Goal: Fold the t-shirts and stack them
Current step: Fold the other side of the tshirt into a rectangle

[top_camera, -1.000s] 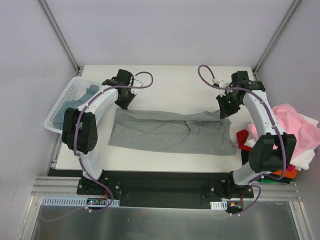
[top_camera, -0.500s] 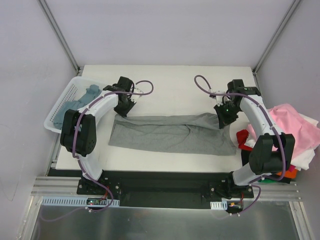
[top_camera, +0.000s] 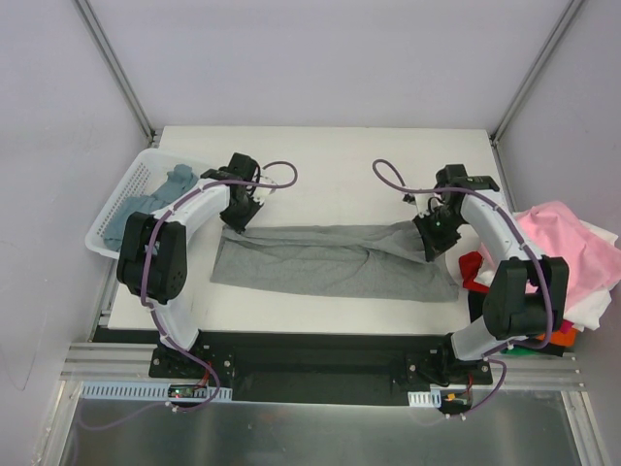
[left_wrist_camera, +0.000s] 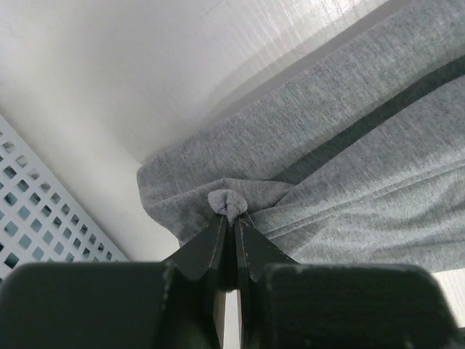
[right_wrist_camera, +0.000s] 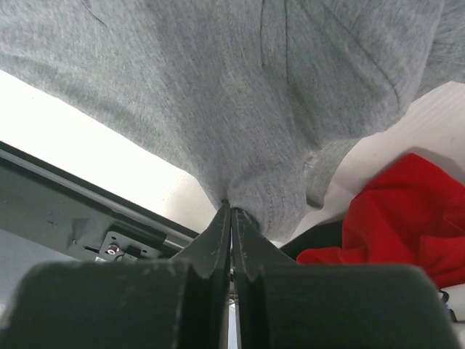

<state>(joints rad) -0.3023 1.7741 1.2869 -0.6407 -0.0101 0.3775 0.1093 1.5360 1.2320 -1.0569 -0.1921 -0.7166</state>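
We keep the left gripper (left_wrist_camera: 234, 218) shut tight, its dark fingers (left_wrist_camera: 207, 251) pinching a small puckered nub of the grey t-shirt (top_camera: 330, 262) at that shirt's far left corner. The right gripper (right_wrist_camera: 230, 211) is shut just as tight on a pinch of the same cloth at the grey t-shirt's far right end, and creases run away from the fingertips across the fabric.

Between our two grippers the grey t-shirt lies drawn out as one long band across the white table (top_camera: 330, 160). Its near edge rests flat, and a soft diagonal fold crosses its middle. In the left wrist view a shadow falls on the table along the shirt's upper edge.

Off the grey t-shirt's left end, close but not touching, stands the white slatted basket (top_camera: 109, 233) with a blue-teal t-shirt (top_camera: 177, 181) bunched inside. Just beside the grey t-shirt's right end lies a red t-shirt (right_wrist_camera: 396, 214); we cannot tell whether the two touch. Farther out from that same end sits a loose heap at the table's side: a pink t-shirt (top_camera: 563, 243) on top, a white one (top_camera: 594, 309) beneath it, and an orange one (top_camera: 555, 337) showing at the heap's near edge
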